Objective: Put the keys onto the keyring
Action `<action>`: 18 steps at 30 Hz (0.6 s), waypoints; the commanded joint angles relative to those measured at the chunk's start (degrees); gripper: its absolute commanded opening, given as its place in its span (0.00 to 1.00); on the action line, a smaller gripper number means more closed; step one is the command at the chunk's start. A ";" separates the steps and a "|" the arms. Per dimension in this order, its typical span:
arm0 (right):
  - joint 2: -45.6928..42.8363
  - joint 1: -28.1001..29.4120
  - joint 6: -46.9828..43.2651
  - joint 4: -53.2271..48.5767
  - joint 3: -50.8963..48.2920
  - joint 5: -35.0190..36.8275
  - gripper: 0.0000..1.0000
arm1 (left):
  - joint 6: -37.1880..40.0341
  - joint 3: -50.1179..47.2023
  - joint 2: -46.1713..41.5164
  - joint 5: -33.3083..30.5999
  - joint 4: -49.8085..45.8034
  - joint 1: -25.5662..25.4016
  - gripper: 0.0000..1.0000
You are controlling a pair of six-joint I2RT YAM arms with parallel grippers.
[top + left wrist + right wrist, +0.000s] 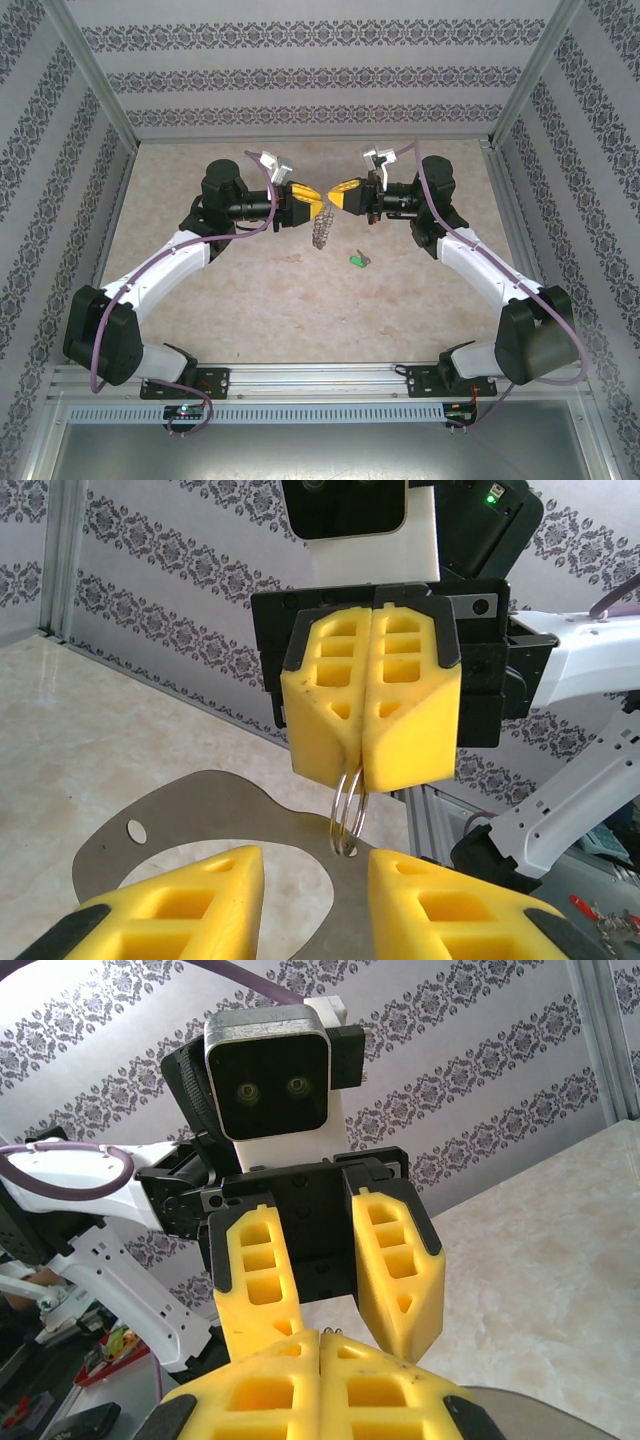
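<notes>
Beige marbled tabletop (250,300), walls (300,80) w/ dark damask-stripe wallpaper, alu rail (320,378) at near edge.

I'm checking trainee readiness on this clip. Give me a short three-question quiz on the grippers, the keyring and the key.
1. True or false: the left gripper is shut on the keyring.
2. Where is the green key? A) lying on the table B) threaded on the keyring C) inside a box
3. Which gripper holds the keyring?

Key:
1. False. Its jaws stand open either side of the ring.
2. A.
3. The right gripper, which is shut on it with the ring hanging below.
</notes>
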 commanded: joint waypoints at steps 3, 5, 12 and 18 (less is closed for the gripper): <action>0.21 1.01 0.35 3.48 2.00 -0.24 0.00 | -1.07 -0.22 0.44 2.14 4.19 -0.81 0.32; 0.32 1.08 0.41 3.75 1.87 -0.15 0.00 | -1.30 -0.14 0.54 1.94 4.67 -0.98 0.32; 0.49 1.43 0.41 3.92 1.89 -0.10 0.00 | -1.91 0.26 1.33 1.52 5.79 -1.52 0.31; 0.75 1.52 0.47 3.97 1.81 -0.23 0.00 | -2.45 0.21 1.66 0.75 7.38 -1.94 0.25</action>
